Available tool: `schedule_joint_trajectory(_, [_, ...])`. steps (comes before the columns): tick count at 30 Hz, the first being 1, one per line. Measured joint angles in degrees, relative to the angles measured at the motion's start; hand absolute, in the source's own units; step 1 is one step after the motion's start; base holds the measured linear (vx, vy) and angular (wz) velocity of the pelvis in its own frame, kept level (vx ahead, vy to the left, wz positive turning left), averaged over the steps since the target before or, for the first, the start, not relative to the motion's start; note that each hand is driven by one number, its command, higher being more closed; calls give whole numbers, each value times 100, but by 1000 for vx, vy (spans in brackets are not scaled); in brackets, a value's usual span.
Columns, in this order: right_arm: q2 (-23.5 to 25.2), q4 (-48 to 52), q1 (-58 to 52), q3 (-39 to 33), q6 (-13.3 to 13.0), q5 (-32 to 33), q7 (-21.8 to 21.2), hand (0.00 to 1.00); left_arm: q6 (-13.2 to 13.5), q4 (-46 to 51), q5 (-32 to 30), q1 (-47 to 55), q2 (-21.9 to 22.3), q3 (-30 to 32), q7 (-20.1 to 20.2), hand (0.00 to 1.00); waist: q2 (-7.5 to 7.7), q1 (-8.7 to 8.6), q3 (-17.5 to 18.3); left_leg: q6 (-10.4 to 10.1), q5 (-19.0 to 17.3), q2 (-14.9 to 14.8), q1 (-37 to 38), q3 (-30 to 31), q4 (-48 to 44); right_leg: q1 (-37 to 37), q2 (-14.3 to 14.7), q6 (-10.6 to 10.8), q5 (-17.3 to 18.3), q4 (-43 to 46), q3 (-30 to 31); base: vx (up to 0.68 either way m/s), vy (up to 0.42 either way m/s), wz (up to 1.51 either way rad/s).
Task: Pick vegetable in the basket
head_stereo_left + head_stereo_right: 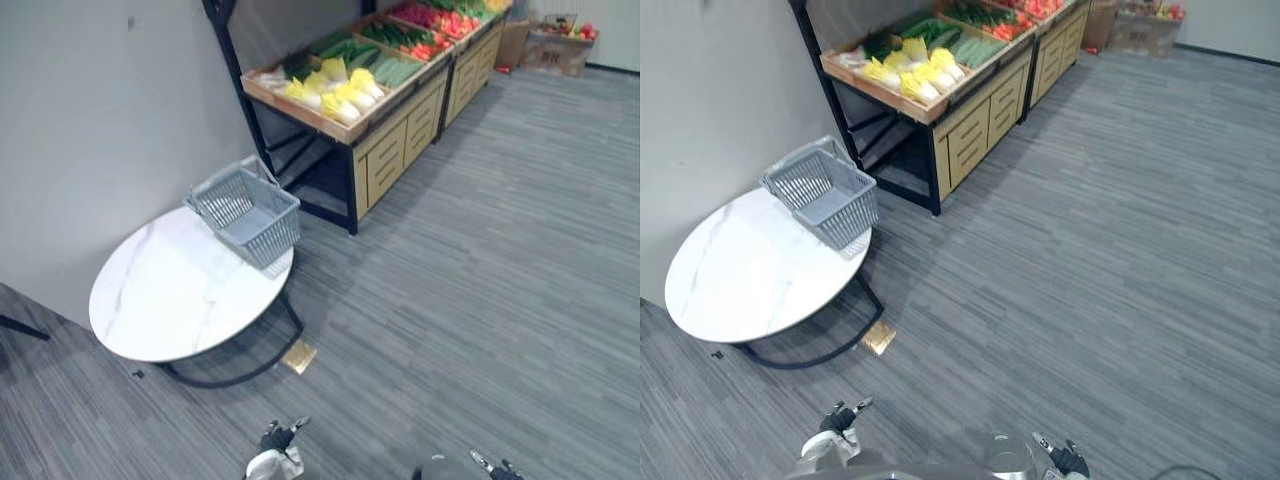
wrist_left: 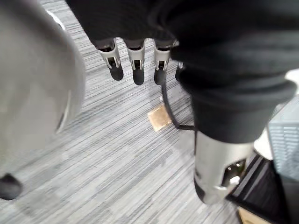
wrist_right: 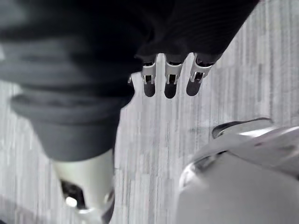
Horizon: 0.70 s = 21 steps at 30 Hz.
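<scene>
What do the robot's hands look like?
The left hand and right hand each wear a dark ribbed cover, like a sleeve. Slim silver fingers with dark rounded tips poke out in a row, and a thick silver thumb sits apart.

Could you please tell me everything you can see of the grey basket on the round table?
The basket is a grey rectangular shopping basket, plastic by the look, with slotted walls and a solid rim. It stands upright, open at the top, and looks empty. A thin handle seems folded down at its far side. It sits on the white marble-look table, at the edge nearest the vegetable stand, one corner at the table's rim. Only the table touches it.
</scene>
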State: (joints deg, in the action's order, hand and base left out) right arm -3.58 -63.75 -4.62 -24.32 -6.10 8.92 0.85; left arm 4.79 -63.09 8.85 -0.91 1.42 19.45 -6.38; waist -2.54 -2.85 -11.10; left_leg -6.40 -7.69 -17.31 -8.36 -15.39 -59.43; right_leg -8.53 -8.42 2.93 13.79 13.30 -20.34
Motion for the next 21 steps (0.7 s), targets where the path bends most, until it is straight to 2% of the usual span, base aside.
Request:
schedule_joint_trajectory(1, [17,-3,22,-7,6,6,4,0,15,3,-2,1,-57,40,7,0,-3,53,-1,41,-286,11,-360,-220,363,-242,-70,68,-38,-227,-68,364,148,2])
schedule_joint_trajectory(2, [26,0,62,-16,6,5,5,0,13,-16,-5,8,-114,74,10,0,18,96,-8,147,-391,102,-598,-467,1081,-522,-181,152,-76,-423,-199,438,225,6])
schedule_joint_trajectory(3, [19,-5,11,-20,4,3,4,0,9,-40,-10,59,-145,46,12,0,19,148,-7,286,-255,285,-651,-619,2055,-694,-255,243,-70,-538,-280,388,219,9])
schedule_joint_trajectory(4, [10,58,10,-6,2,6,3,0,8,-52,-16,193,-112,45,17,0,-78,171,23,512,217,435,-654,-655,3192,-838,-249,363,8,-601,-307,425,258,12])
schedule_joint_trajectory(5, [-55,158,-22,-7,-12,-1,3,0,33,0,116,296,-14,177,51,0,-165,190,30,898,801,551,-743,-490,3900,-974,-204,606,163,-624,-267,435,247,61])
schedule_joint_trajectory(6, [55,177,-4,127,11,-8,34,0,29,32,105,267,-97,230,50,0,49,146,128,884,700,902,-708,-581,4012,-1057,-454,522,129,-678,-225,426,244,67])
schedule_joint_trajectory(7, [76,210,-5,255,10,-12,35,0,31,78,107,285,-99,256,52,0,92,175,138,868,626,973,-756,-579,4020,-998,-495,398,52,-689,-144,369,225,56])
schedule_joint_trajectory(8, [160,252,91,359,-31,-15,33,0,31,173,134,282,-72,448,69,0,161,326,135,834,441,1027,-868,-633,3980,-912,-538,199,-148,-752,24,340,219,12])
schedule_joint_trajectory(9, [262,224,230,396,-32,-20,15,0,28,164,132,279,-71,629,74,0,183,413,129,831,292,1000,-883,-783,3896,-901,-563,287,-465,-775,125,339,206,6])
schedule_joint_trajectory(10, [297,202,269,392,-31,-22,5,0,14,122,129,285,-80,701,73,0,186,450,131,840,243,1019,-827,-794,3895,-929,-576,310,-634,-772,209,444,222,4])
schedule_joint_trajectory(11, [336,135,321,387,-35,-33,-17,0,7,0,116,353,-144,731,76,0,189,510,137,915,196,1059,-607,-782,3941,-1016,-597,361,-1004,-760,448,466,202,-1])
schedule_joint_trajectory(12, [337,69,324,393,-35,-110,-36,0,-24,-133,82,514,-235,691,87,0,233,492,237,984,114,1132,-417,-778,4003,-1001,-646,393,-1288,-556,702,472,196,-3])
schedule_joint_trajectory(13, [333,19,303,400,-41,-140,-43,0,-35,-189,79,633,-290,638,93,0,348,477,327,982,86,1227,-331,-777,4115,-842,-726,418,-1346,-256,840,312,110,5])
schedule_joint_trajectory(14, [321,-40,262,388,-42,-168,-54,0,-54,-295,37,775,-423,458,99,0,399,454,467,928,27,1424,-92,-753,4401,-440,-913,410,-1486,683,1056,233,76,12])
schedule_joint_trajectory(15, [306,-51,222,385,-42,-171,-56,0,-91,-341,-23,827,-482,339,100,0,437,452,478,919,-31,1499,49,-744,4541,-221,-997,458,-1684,1214,1144,344,118,26])
schedule_joint_trajectory(16, [269,-97,126,380,-38,-179,-58,0,-130,-416,-72,898,-593,84,106,0,498,428,474,918,-105,1630,385,-692,4745,219,-1150,507,-2457,2211,1293,400,133,35])
schedule_joint_trajectory(17, [267,-132,88,297,-43,-113,-68,0,-165,-424,-98,955,-676,-123,115,0,470,408,437,904,-195,1713,702,-573,4891,698,-1228,582,-2692,3469,1434,406,124,37])
schedule_joint_trajectory(18, [251,-132,109,285,-47,-118,-67,0,-181,-442,-106,973,-705,-165,117,0,496,367,425,907,-226,1760,886,-488,4964,925,-1235,565,-2565,4061,1432,380,85,47])
schedule_joint_trajectory(19, [197,-121,113,296,-50,-123,-66,0,-232,-476,-107,971,-774,-355,115,0,514,271,412,953,-242,1801,1254,-329,5089,1258,-1172,487,-2050,4866,1384,397,67,64])
schedule_joint_trajectory(21, [115,-121,91,340,-50,-172,-59,0,-234,-474,-101,896,-850,-649,110,0,509,168,403,955,-247,1860,1815,-101,5361,1722,-1089,399,-1091,5247,997,438,38,77])
